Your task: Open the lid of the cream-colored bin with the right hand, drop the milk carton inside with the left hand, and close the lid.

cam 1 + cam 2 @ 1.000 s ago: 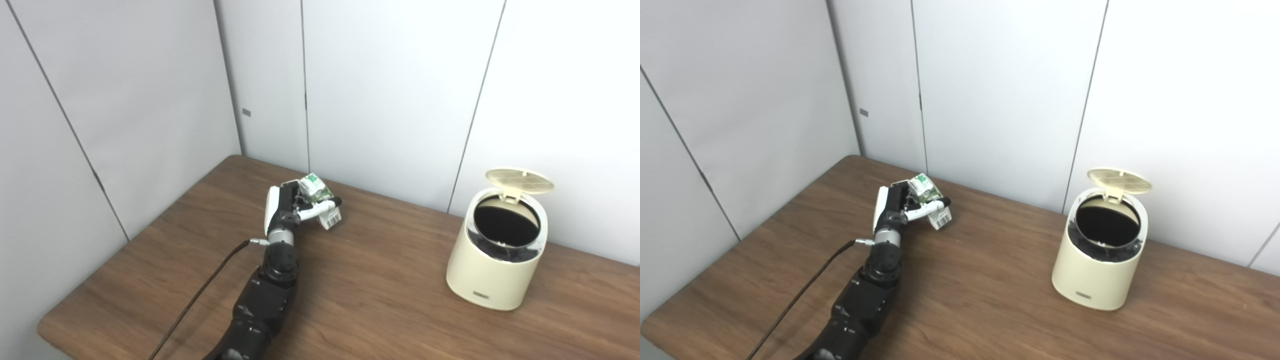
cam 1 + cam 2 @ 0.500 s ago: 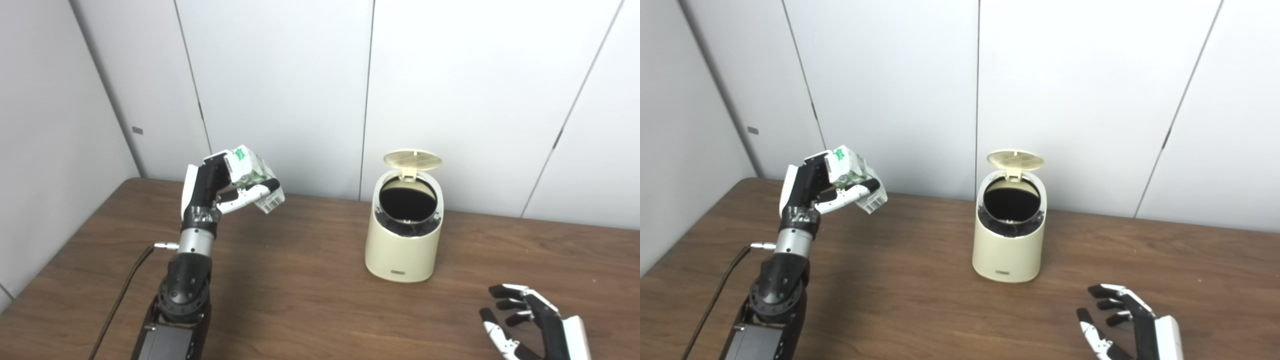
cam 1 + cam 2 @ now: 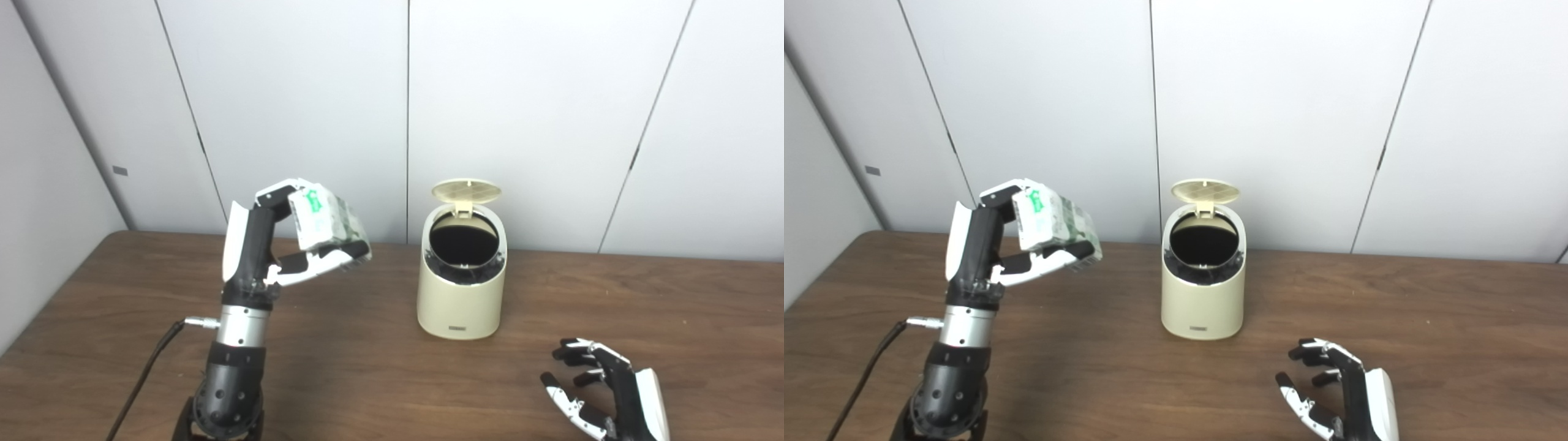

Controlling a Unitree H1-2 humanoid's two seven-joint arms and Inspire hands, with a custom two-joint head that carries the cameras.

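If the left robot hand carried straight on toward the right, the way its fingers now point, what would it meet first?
Probably the cream-colored bin, near its open lid. The left robot hand, holding the milk carton, has nothing between; depth is unclear.

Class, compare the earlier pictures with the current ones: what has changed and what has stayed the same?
The camera swung right, bringing the right hand into view, open, low over the table. The left hand lifted the milk carton off the table and holds it higher, nearer the bin. The lid stays open; the grip is unchanged.

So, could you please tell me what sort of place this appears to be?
Probably a lab or office test corner: plain white panelled walls, a bare brown wooden table, and one small cream-coloured lidded bin.
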